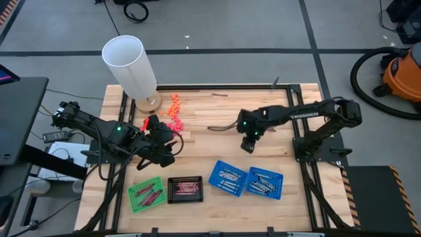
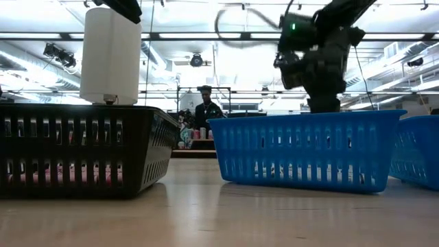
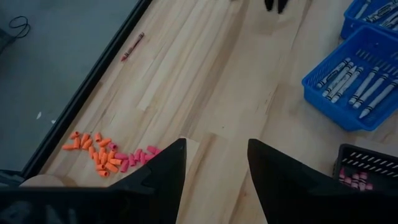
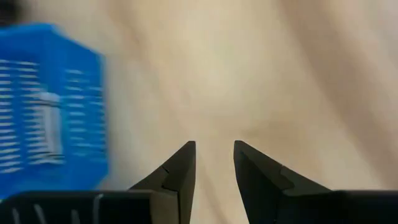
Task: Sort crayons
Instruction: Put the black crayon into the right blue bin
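Four small slotted plastic baskets stand in a row along the near edge of the pale wooden table (image 1: 217, 115), each one a bin for a sort; the green basket (image 1: 146, 195) and the black basket (image 1: 185, 189) beside it hold the magenta to dark red crayons (image 1: 186, 187), while the two blue baskets (image 1: 228, 178) (image 1: 264, 182), touching side by side, hold the pale grey-silver crayons (image 3: 354, 78); grouping the bins this way keeps each colour within reach of one arm.

The right gripper (image 1: 248, 144) hangs over bare wood just beyond the first blue basket; its fingers stand a little apart with nothing between them, which reads as an empty tool free to fetch the next piece.

The left gripper (image 1: 160, 146) waits above the table near the black basket, its dark fingers (image 3: 165, 171) partly open and empty.

One thin dark red crayon (image 1: 220, 95) lies alone by the far edge of the table, well apart from every basket; it looks like a stick still left to sort, and it belongs with the red ones.

A heap of stubby orange-pink pieces (image 1: 173, 112) lies near the wooden foot of a tall white cylinder (image 1: 130, 65); these are outside the baskets and seem no part of the sort.
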You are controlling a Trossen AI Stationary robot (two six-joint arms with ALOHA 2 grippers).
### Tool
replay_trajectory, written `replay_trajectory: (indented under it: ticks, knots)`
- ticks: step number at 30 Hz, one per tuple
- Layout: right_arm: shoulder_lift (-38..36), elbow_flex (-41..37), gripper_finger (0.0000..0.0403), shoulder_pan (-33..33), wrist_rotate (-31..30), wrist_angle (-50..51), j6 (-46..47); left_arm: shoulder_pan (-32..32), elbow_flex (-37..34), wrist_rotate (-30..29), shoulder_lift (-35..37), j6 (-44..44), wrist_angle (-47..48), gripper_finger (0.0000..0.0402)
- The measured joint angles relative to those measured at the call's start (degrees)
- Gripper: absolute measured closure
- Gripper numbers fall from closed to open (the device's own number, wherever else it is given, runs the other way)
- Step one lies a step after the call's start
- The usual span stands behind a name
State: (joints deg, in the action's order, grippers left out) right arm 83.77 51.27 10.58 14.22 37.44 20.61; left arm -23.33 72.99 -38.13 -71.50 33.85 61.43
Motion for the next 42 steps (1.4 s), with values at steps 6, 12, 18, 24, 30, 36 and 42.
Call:
replay_trajectory:
  ticks: [6,12,18,24,30,36,42]
  knots:
    - [0.0,0.0,0.0286,7.9,-5.6,9.6,-5.9,0.0,0.0,-0.1,0.0,0.1,-0.2,0.0219]
    - [0.4,0.0,0.0286,15.9,-12.6,15.1,-10.7,0.7,0.0,-1.2,0.0,0.1,-0.4,0.0219]
    - [5.4,0.0,0.0286,23.2,-15.1,16.4,-17.4,2.8,0.0,-1.3,0.0,0.0,-0.6,0.0219]
    - [7.4,0.0,0.0286,25.3,-15.2,15.9,-22.4,3.4,0.0,-1.3,0.0,0.0,-0.8,0.0219]
    - [7.6,0.0,0.0286,25.6,-14.2,16.1,-24.3,3.4,0.0,-1.3,0.0,0.5,-0.8,0.0219]
    - [9.2,0.0,0.0286,25.0,-14.1,15.8,-25.3,3.4,0.0,-1.3,0.0,0.5,-0.8,0.0219]
    - [10.3,0.0,0.0286,24.4,-14.5,14.5,-25.3,3.4,0.0,-1.3,0.0,1.1,-0.8,0.0219]
